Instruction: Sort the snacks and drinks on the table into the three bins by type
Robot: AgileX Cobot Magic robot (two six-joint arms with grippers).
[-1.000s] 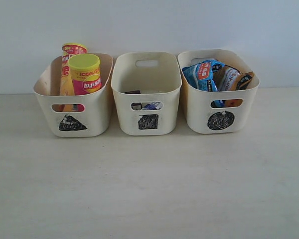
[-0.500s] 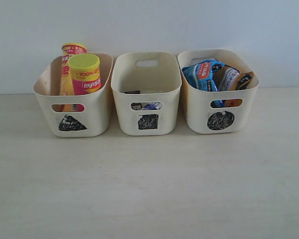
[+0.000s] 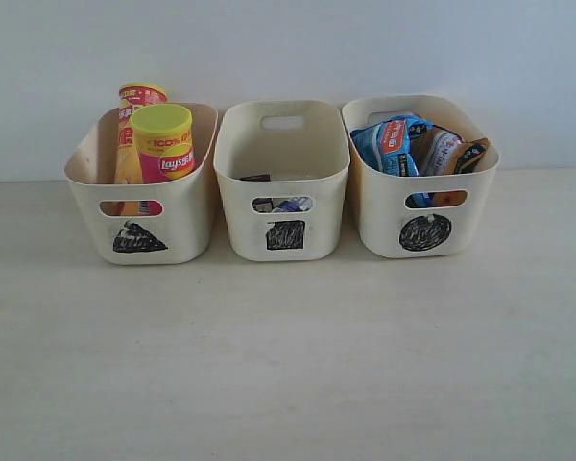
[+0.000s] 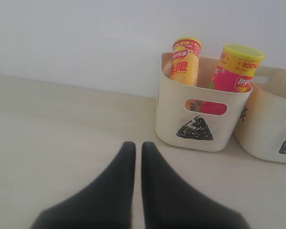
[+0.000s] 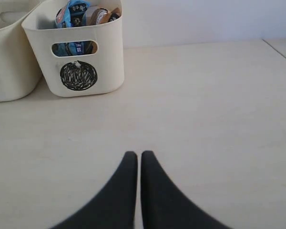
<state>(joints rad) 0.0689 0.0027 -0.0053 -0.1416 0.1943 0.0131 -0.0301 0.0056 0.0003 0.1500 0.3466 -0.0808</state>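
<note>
Three cream bins stand in a row at the back. The triangle bin (image 3: pixel 96 197) on the left holds a pink tube with a yellow lid (image 3: pixel 163 144) and a yellow-orange tube (image 3: pixel 130 125). Low in the square bin (image 3: pixel 283 158), the drink cartons (image 3: pixel 290 205) show through the handle slot. The circle bin (image 3: pixel 379 206) on the right holds a blue bag (image 3: pixel 392 142) and an orange bag (image 3: pixel 451 152). Neither arm shows in the exterior view. My left gripper (image 4: pixel 138 145) is shut and empty, short of the triangle bin (image 4: pixel 171 119). My right gripper (image 5: pixel 138 155) is shut and empty, away from the circle bin (image 5: pixel 112 57).
The bins stand against a pale wall on a light wooden table (image 3: pixel 288 365). A table edge (image 5: pixel 279 50) shows beyond the circle bin in the right wrist view.
</note>
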